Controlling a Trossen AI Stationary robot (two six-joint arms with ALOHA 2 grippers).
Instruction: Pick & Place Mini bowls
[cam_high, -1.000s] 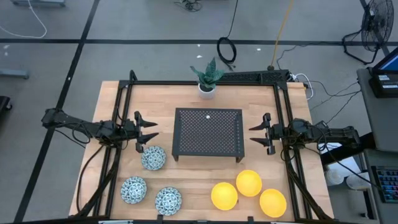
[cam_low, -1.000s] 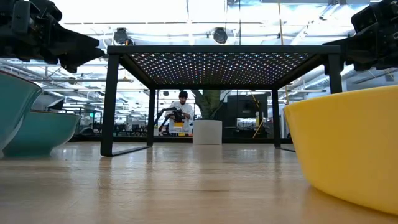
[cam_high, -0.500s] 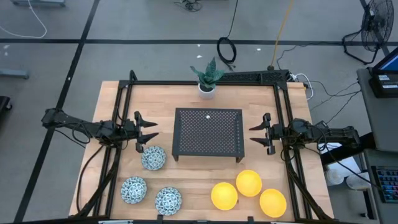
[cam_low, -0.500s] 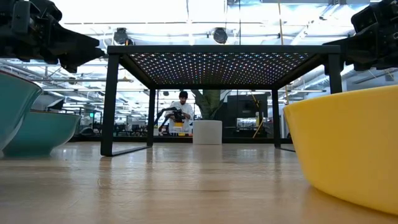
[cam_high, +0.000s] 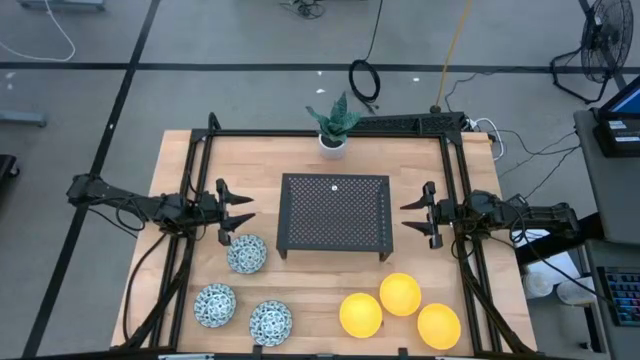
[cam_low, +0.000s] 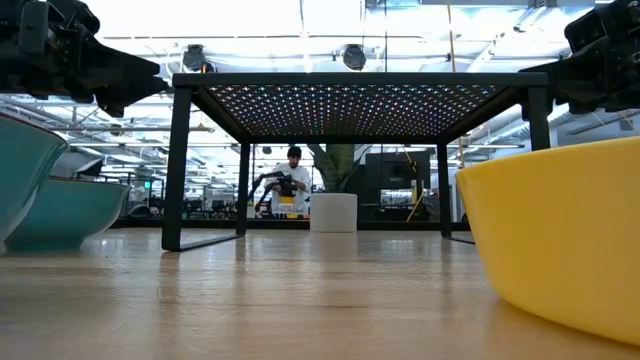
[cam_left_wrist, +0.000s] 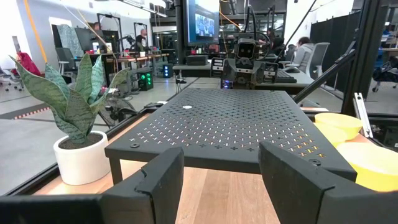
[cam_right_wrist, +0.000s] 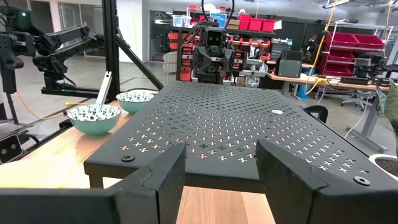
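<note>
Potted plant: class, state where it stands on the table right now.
In the high view the potted plant stands at the table's far edge, centred, just behind the black perforated rack, far from all the bowls.

Yellow bowls (cam_high: 400, 295), blue-green patterned bowls (cam_high: 246, 254), black rack (cam_high: 334, 212).

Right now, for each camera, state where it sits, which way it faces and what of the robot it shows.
High view: overhead, facing straight down on the table; shows both arms, left gripper and right gripper open.
Low view: at tabletop height, facing under the black rack toward the plant pot.
Left wrist view: behind the left gripper, facing across the rack toward the right arm.
Right wrist view: behind the right gripper, facing the left arm.
Shared: all four show the rack.
</note>
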